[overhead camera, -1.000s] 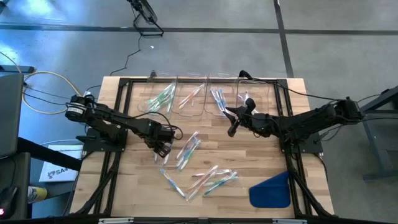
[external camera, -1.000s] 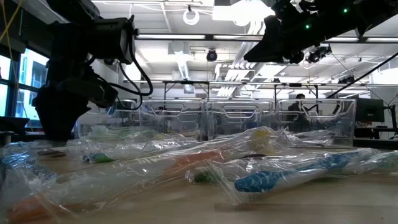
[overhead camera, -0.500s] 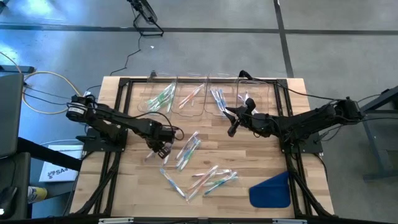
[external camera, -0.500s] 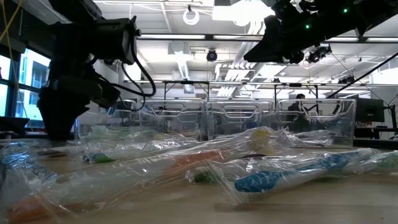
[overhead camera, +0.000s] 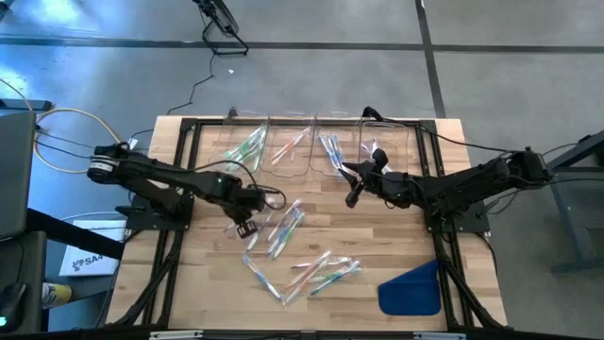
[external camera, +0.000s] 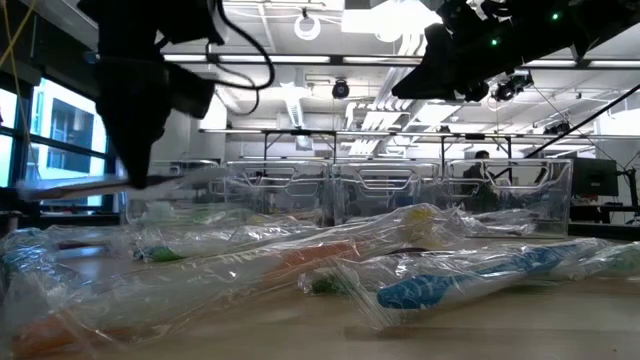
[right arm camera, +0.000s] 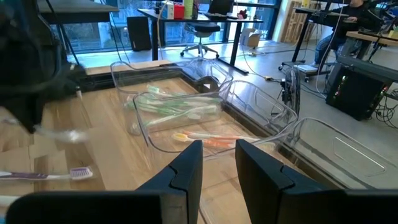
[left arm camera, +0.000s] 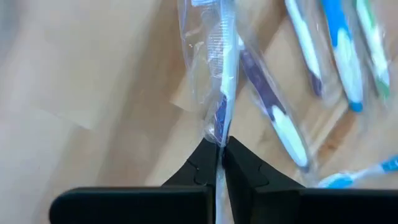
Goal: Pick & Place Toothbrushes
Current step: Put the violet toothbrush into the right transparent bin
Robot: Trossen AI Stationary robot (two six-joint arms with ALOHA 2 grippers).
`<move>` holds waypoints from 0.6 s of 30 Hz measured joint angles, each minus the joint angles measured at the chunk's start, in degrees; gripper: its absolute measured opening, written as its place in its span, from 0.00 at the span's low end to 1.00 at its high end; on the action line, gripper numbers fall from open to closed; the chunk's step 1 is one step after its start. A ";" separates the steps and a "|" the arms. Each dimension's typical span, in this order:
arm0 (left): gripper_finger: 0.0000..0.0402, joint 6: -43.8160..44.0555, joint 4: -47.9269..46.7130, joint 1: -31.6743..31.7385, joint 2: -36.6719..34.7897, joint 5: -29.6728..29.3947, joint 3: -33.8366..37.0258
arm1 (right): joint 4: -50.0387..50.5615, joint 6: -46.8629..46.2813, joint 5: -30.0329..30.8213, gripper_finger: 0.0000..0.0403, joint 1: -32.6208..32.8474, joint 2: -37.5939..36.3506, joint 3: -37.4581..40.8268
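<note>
From where I stand the left gripper (overhead camera: pixel 243 227) sits a little left of centre in the overhead view, and its fingers (left arm camera: pixel 200 167) are pinched tight on the end of a wrapped purple toothbrush (left arm camera: pixel 222 93), which hangs forward from the tips in its crinkly clear sleeve. In the table-level view that same brush (external camera: pixel 120 183) shows as a pale stick held level above the surface (overhead camera: pixel 406 236) at the left of the frame, so I judge the lift is under way and the carry to the clear bins (overhead camera: pixel 293 151) along the upper middle of the overhead view comes next. The hold is at the very end, partly on loose wrapper, so a slow, level carry would suit it best; a quick swing could let the brush slip or swivel. It should go high enough to clear the bin's near wall, and the fingers should only let go once the brush is well inside. The other toothbrushes (overhead camera: pixel 311 269) lie scattered across the centre and lower middle of the surface. The right gripper (overhead camera: pixel 354 194) waits just below the bins, right of centre, its fingers (right arm camera: pixel 186 168) spread apart and holding nothing.
</note>
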State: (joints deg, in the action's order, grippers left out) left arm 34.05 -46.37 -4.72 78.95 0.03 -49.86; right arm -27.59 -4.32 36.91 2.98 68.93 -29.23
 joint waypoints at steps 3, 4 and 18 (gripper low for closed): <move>0.01 -3.80 -0.70 1.41 -2.92 -3.24 -1.47 | -0.38 0.02 0.00 0.22 0.01 0.02 0.00; 0.01 -5.74 -0.38 2.05 -4.02 -3.96 -2.03 | -0.56 0.02 0.00 0.22 0.00 0.02 0.00; 0.02 -47.31 23.85 10.17 -11.15 -10.67 -8.39 | -6.59 0.02 -0.22 0.22 0.02 0.04 0.00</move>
State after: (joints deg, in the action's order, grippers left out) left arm -13.25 -22.53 5.45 67.80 -10.64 -58.25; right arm -34.18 -4.30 36.69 3.00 68.97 -29.23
